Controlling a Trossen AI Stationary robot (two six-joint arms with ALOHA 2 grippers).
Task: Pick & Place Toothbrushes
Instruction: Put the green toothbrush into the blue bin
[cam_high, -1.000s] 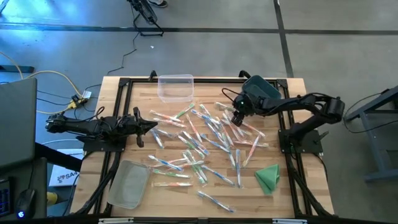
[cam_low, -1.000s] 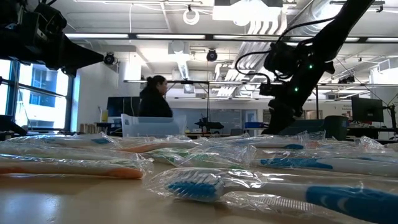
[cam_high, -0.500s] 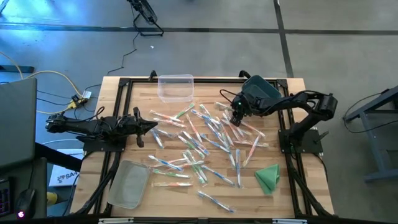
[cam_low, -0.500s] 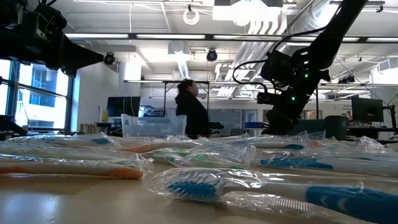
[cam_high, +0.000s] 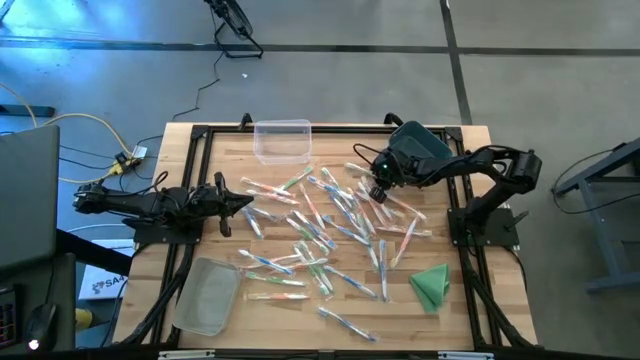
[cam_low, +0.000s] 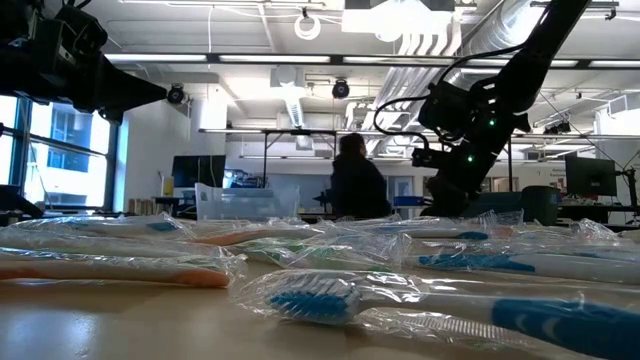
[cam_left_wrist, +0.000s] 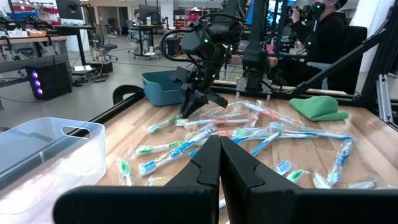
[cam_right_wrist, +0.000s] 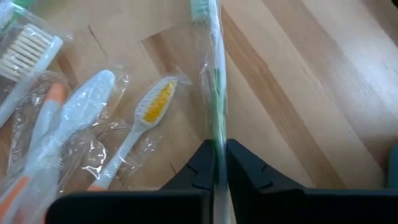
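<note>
Several wrapped toothbrushes lie scattered over the middle of the wooden table. My right gripper is low over the far right part of the pile, slanting down, shut on a green-accented toothbrush in a clear wrapper. My left gripper is shut and empty, held level above the table's left side, short of the pile. My right gripper pinches the green-accented toothbrush's handle between its two fingers, wrapper and all. The fingers slant down from the table's right side, and the brush runs on ahead of them, head end farthest away. The brush lies flat on the table.
A clear bin stands at the far edge, a second clear bin at the near left, and a teal bin under my right arm. A folded green cloth lies near right. A person passes in the room behind.
My right gripper has sunk a little onto the pile and shut on the green-accented toothbrush, which stays on the table. The person in the background has walked toward the right.
</note>
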